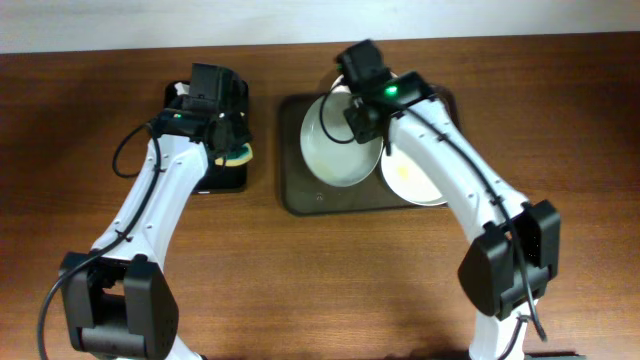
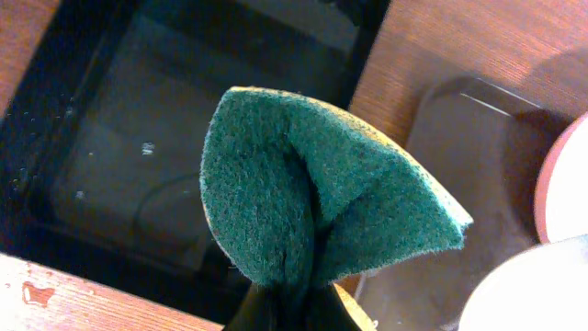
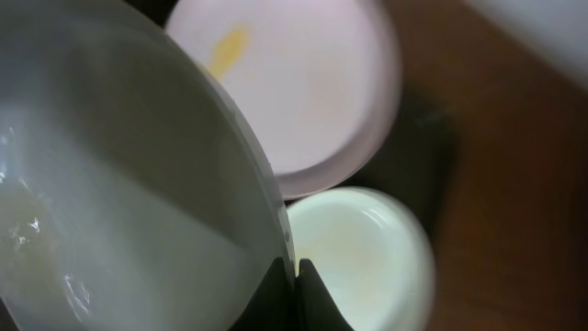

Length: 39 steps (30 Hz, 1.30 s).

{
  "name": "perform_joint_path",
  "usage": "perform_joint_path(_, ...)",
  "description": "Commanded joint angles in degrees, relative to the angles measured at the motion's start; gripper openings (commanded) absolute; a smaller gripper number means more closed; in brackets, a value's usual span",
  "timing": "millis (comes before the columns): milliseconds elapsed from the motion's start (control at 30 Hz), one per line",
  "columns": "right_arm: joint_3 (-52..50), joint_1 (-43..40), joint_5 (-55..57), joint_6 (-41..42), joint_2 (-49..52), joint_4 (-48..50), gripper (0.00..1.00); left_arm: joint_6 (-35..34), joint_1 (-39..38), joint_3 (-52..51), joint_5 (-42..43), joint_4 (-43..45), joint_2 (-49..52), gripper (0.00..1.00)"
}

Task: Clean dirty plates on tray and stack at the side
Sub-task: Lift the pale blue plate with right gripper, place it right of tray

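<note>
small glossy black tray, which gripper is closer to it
Left. The left gripper, shut on a green scouring sponge, hangs over the small glossy black tray. The right gripper is away from it, over the large dark brown tray, holding a round white plate by its rim.

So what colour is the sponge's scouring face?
Dark green; the sponge shows best in the left wrist view.

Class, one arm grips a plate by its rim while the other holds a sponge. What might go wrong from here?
1. The right gripper pinches the tilted plate only at its rim above the tray; it might slip and strike the smeared plate below.
2. The left gripper holds the folded sponge by one end; scrubbing pressure could twist it loose.
</note>
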Motion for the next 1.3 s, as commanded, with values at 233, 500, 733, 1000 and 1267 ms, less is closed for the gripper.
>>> perform_joint_path(233, 4.0, 15.7, 44.2, -15.0, -1.9, 4.9, 0.04, 0.9, 2.4, 0.2, 0.6, -1.5, 0.0, 0.00)
perform_joint_path(500, 4.0, 16.4, 44.4, -17.9, -1.9, 5.7, 0.04, 0.9, 2.4, 0.2, 0.6, -1.9, 0.0, 0.00)
perform_joint_path(733, 4.0, 16.2, 44.0, -17.8, -1.9, 5.7, 0.04, 0.9, 2.4, 0.2, 0.6, -1.9, 0.0, 0.00)
perform_joint_path(1000, 4.0, -1.9, -4.5, 7.9, -1.8, -0.3, 0.04, 0.9, 2.4, 0.2, 0.6, -2.8, 0.0, 0.00)
perform_joint_path(1267, 2.5, -39.3, -55.1, 9.4, -1.0, -2.1, 0.04, 0.9, 2.4, 0.2, 0.6, -2.7, 0.0, 0.00)
